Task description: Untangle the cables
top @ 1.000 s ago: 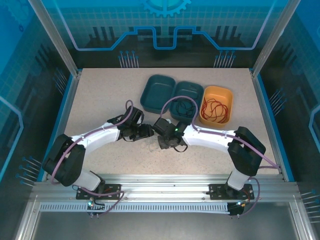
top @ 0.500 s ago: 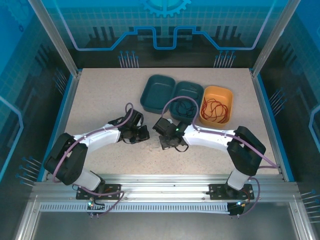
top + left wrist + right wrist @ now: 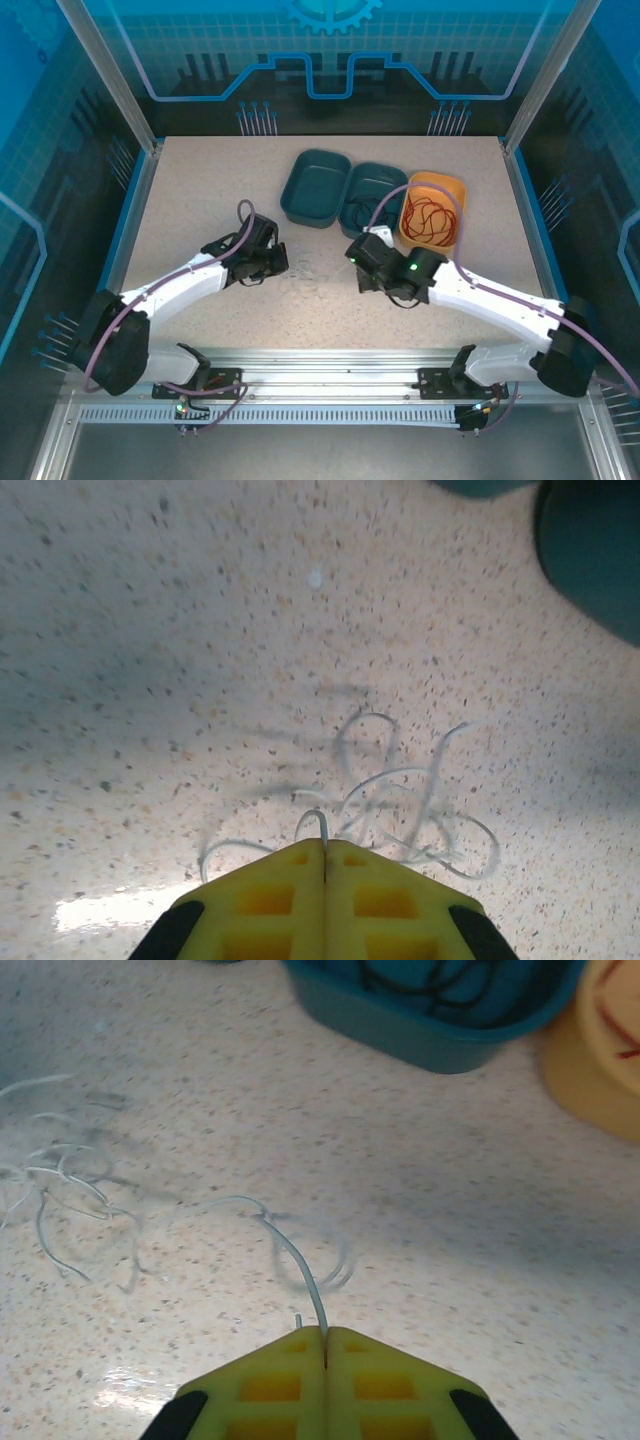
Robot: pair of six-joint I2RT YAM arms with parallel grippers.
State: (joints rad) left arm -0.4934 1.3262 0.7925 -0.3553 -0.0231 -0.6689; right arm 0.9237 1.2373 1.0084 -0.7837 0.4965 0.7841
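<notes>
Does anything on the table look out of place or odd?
Only the white cable: it lies tangled on the table, outside the trays, with the left gripper and right gripper each shut on it. Nothing looks spilled or damaged.

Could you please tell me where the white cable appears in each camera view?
Top external: the white cable, faint, between the left end effector and right end effector.
Left wrist: a tangle at lower centre, one end clamped.
Right wrist: tangle at left edge, one strand clamped bottom centre.
Shared landmark: the teal trays, beyond the cable in every view.
</notes>
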